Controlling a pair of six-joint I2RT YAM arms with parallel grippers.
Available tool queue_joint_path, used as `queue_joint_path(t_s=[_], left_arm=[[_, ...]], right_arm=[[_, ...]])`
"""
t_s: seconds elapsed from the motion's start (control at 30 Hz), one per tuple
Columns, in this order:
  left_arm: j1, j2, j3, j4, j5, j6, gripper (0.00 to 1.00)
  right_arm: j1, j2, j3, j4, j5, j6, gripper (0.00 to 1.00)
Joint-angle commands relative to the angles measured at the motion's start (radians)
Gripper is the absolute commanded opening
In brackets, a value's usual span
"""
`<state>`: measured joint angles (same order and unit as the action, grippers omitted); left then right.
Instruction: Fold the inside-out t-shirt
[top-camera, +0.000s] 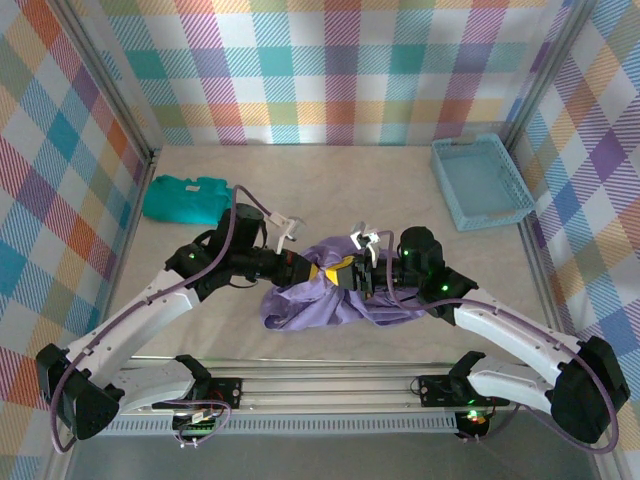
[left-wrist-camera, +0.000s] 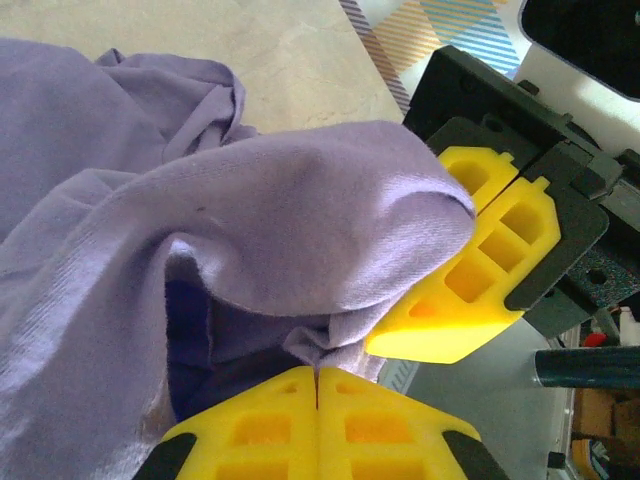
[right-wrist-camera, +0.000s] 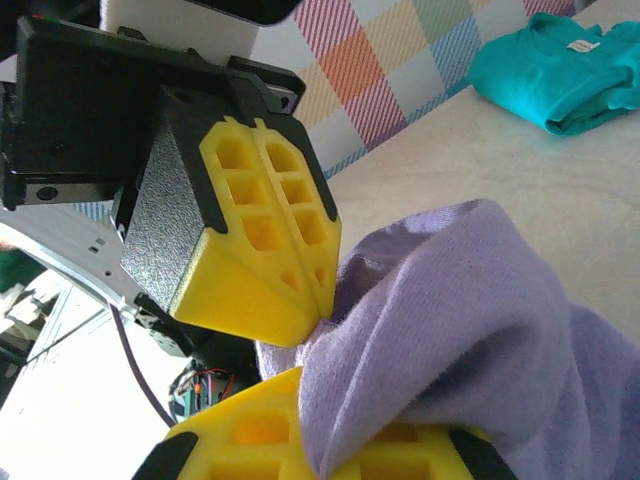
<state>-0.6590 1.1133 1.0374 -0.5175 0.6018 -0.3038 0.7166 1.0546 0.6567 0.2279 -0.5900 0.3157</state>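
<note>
Top external adds a blue basket (t-shirt bunched centre).

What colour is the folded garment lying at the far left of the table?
The folded garment is teal green, seen most clearly in the right wrist view.

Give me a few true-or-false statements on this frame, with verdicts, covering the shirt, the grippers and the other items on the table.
1. The left gripper and the right gripper are each shut on the lavender t-shirt. True.
2. The lavender t-shirt lies flat and spread out. False: it is bunched in a heap between the two grippers.
3. The teal folded garment sits inside the light blue basket. False: it lies on the table at the far left, and the basket stands at the far right.
4. The two grippers meet close together, tip to tip, over the shirt. True.
</note>
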Motion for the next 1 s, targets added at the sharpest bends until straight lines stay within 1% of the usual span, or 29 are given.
queue_joint_path(t_s=[0.0,0.07,0.17,0.3,0.47,0.53,0.57,0.67,0.7,0.77,0.83,0.9,0.93,0.97], left_arm=[[-0.005,-0.071,0.008,0.053,-0.045,0.032,0.02],[-0.005,-0.115,-0.011,0.069,-0.055,0.053,0.01],[-0.004,-0.159,-0.030,0.101,-0.053,0.073,0.01],[-0.005,-0.184,-0.040,0.121,-0.049,0.101,0.01],[-0.005,-0.197,-0.041,0.138,-0.046,0.125,0.01],[-0.005,-0.207,-0.040,0.140,-0.061,0.137,0.01],[-0.005,-0.213,-0.043,0.143,-0.065,0.144,0.01],[-0.006,-0.226,-0.055,0.170,-0.103,0.132,0.01],[-0.006,-0.226,-0.064,0.185,-0.103,0.123,0.02],[-0.008,-0.224,-0.084,0.230,-0.089,0.095,0.02],[-0.015,-0.221,-0.102,0.307,-0.072,0.074,0.02],[-0.027,-0.222,-0.113,0.339,-0.071,0.067,0.02],[-0.035,-0.222,-0.115,0.346,-0.068,0.070,0.02],[-0.041,-0.225,-0.119,0.348,-0.068,0.072,0.02]], right_arm=[[-0.005,-0.035,0.022,-0.062,0.048,-0.036,0.11],[-0.005,-0.045,0.015,-0.090,0.078,-0.037,0.20],[-0.003,-0.048,0.001,-0.097,0.082,-0.033,0.31],[0.002,-0.039,-0.018,-0.046,0.075,-0.010,0.38],[0.014,0.006,-0.002,-0.031,0.086,-0.001,0.43],[0.014,0.016,0.012,-0.066,0.109,-0.008,0.44],[0.014,0.016,0.018,-0.089,0.136,-0.015,0.44],[0.014,0.014,0.073,-0.228,0.280,-0.015,0.46],[0.014,0.017,0.087,-0.246,0.285,-0.010,0.46],[0.014,0.042,0.098,-0.207,0.234,0.036,0.49],[0.014,0.089,0.095,-0.128,0.169,0.103,0.51],[0.018,0.143,0.097,-0.043,0.116,0.164,0.52],[0.020,0.168,0.098,-0.005,0.104,0.185,0.52],[0.021,0.186,0.102,0.023,0.108,0.201,0.49]])
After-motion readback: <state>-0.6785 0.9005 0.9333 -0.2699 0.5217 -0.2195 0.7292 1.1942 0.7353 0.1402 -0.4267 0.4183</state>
